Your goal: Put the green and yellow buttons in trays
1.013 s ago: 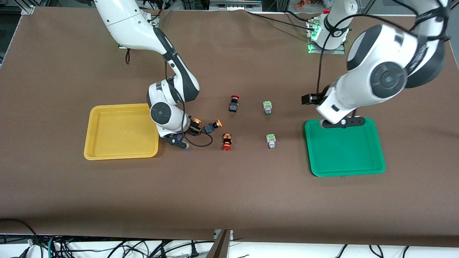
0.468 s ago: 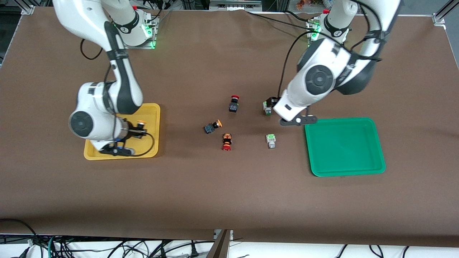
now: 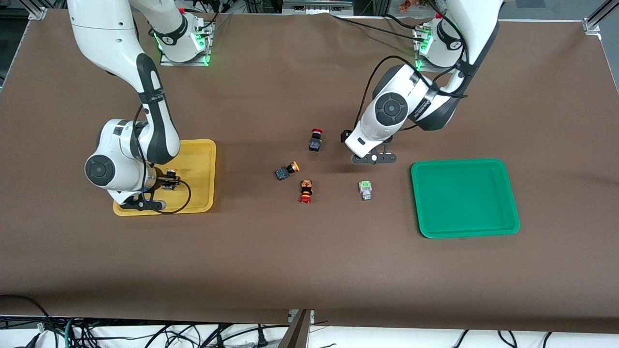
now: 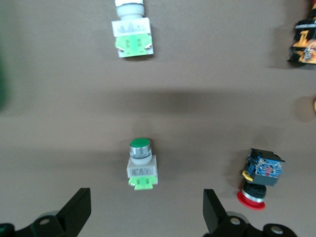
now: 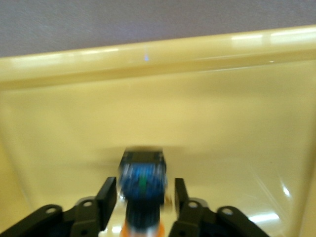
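Six buttons [image 3: 287, 170], two trays [image 3: 464, 198]

Setting: robotics laboratory, test bench. Evidence: one wide counter [image 3: 309, 270] under a plain brown cover; two white-and-black robot arms, right arm [image 3: 140, 121] and left arm [image 3: 411, 104], each bolted to a metal base plate [image 3: 184, 60] at the counter's edge, with green status lights lit at the bases; black cables [image 3: 367, 26] trailing over the cover from the left arm's base; loose cable bundles [image 3: 96, 333] on the floor below the near edge; aluminium framing [image 3: 36, 12] at the counter's corner.
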